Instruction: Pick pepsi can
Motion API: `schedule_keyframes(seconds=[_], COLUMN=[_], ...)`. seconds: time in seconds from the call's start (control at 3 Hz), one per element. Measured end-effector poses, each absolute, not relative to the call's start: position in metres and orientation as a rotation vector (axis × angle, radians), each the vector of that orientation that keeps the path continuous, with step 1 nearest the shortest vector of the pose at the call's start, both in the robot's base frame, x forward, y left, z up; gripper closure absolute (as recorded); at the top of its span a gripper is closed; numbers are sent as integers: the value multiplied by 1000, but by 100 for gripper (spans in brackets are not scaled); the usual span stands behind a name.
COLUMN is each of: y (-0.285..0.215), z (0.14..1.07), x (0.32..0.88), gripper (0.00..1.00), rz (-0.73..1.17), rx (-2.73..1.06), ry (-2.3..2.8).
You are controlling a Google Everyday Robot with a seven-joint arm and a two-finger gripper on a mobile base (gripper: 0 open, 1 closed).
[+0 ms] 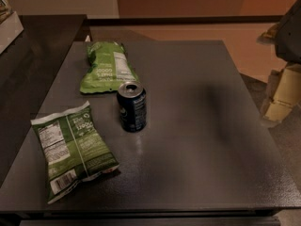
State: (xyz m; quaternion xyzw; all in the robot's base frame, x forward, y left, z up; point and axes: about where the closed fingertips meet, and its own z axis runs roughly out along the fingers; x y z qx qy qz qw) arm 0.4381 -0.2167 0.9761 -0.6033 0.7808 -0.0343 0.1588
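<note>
The pepsi can (132, 107) stands upright on the dark grey table (197, 140), left of the middle. It is dark navy blue with a silver top rim and pale print. My gripper (281, 94) is at the right edge of the view, beyond the table's right side and well away from the can. It holds nothing that I can see. The dark arm (291, 32) rises above it and is partly cut off by the picture's edge.
A green chip bag (106, 68) lies just behind the can. A second green chip bag (72, 149) lies at the front left. A darker counter (28, 46) adjoins the table on the left. Tan floor (244, 41) lies behind and to the right.
</note>
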Motion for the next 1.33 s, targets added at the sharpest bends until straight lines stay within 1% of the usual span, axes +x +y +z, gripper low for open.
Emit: schedule_keyframes(seconds=[0.33,1.0,1.33], y=[-216,-190,-144], z=[977,972,959], x=[438,442,442], gripper=[0,0,0], rz=[-98,23,122], rx=[-1722,-1724,-1775], ry=[2229,2149,2035])
